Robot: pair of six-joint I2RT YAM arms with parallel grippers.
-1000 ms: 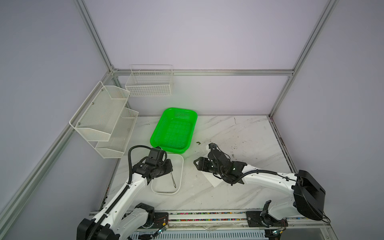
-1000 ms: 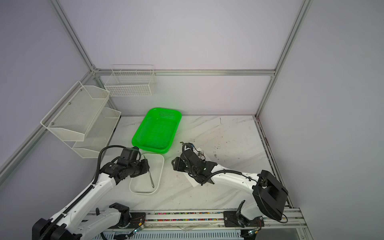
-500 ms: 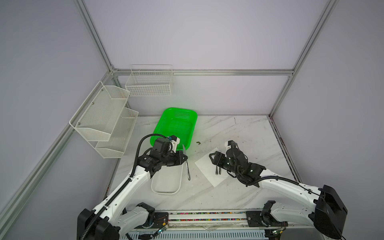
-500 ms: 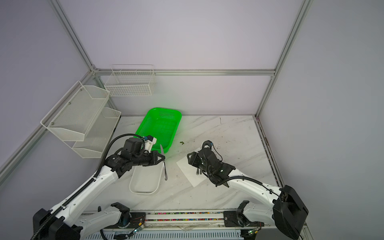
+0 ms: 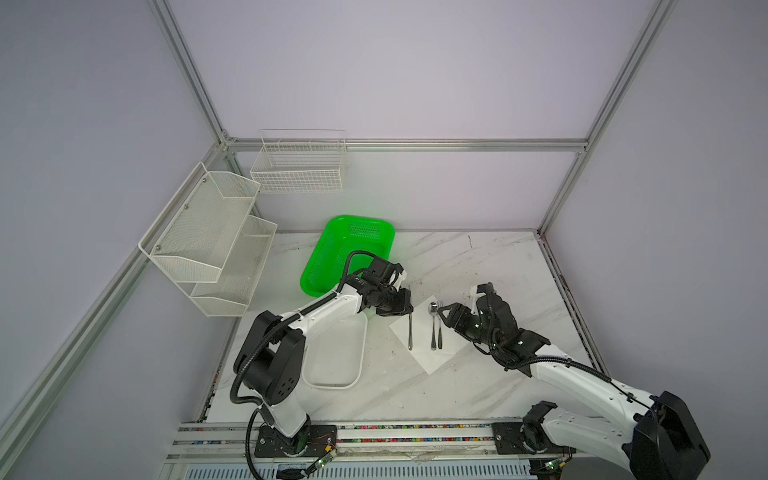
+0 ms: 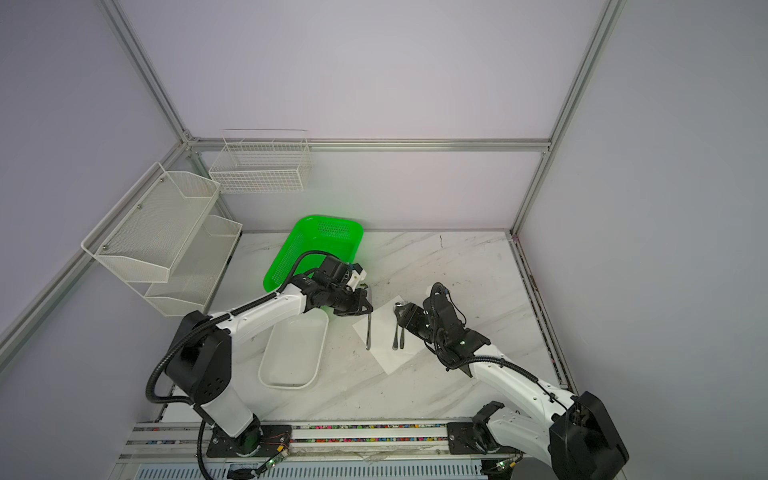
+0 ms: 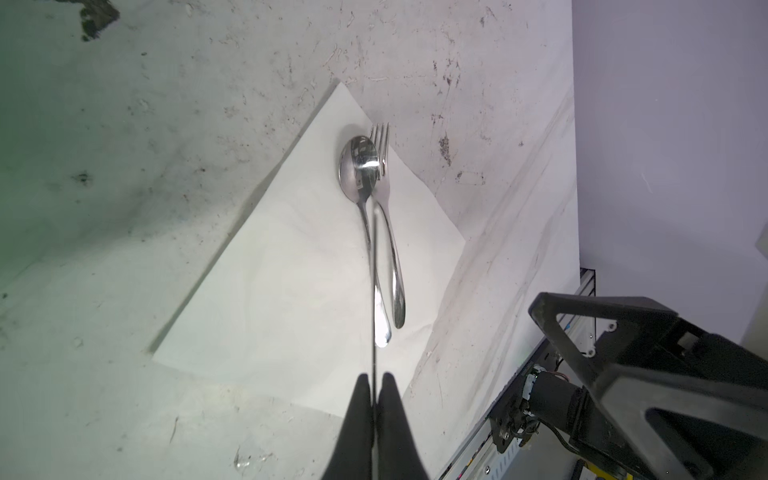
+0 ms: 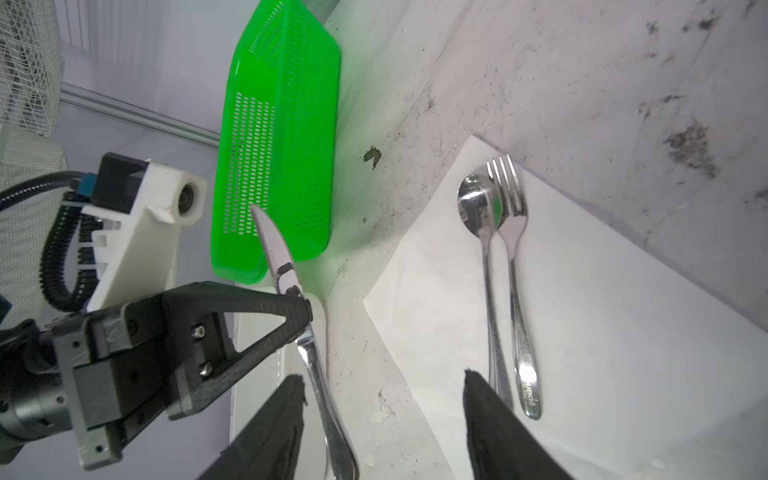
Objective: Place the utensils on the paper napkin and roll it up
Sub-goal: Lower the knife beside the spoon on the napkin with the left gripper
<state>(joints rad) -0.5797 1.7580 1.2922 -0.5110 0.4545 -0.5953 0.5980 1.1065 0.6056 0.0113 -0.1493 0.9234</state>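
The left fingers (image 7: 360, 415) are pinched shut on the knife (image 8: 272, 245), gripping it about where blade meets handle, with the blade pointing toward the green basket (image 5: 347, 249) and the handle toward the front rail. A second ago they held it over the white tray (image 5: 332, 357). They have since swung it across, and in both top views it now lines up over the left part of the paper napkin (image 7: 270, 291), just beside the spoon (image 7: 359, 166). The right wrist view suggests the knife is raised off the sheet, but I cannot tell whether any part touches it. The right fingers (image 8: 270, 428) stand wide with nothing between them. A second ago they covered the middle of the napkin, and they have now drawn back to its right side. That leaves the spoon and the fork (image 7: 395, 266) lying side by side on the flat sheet, heads toward its far corner. The napkin rests corner-on on the table (image 5: 478, 266). Two utensils look placed and the third is poised. It remains to lower the knife parallel to the others and release it, and rolling has not begun.
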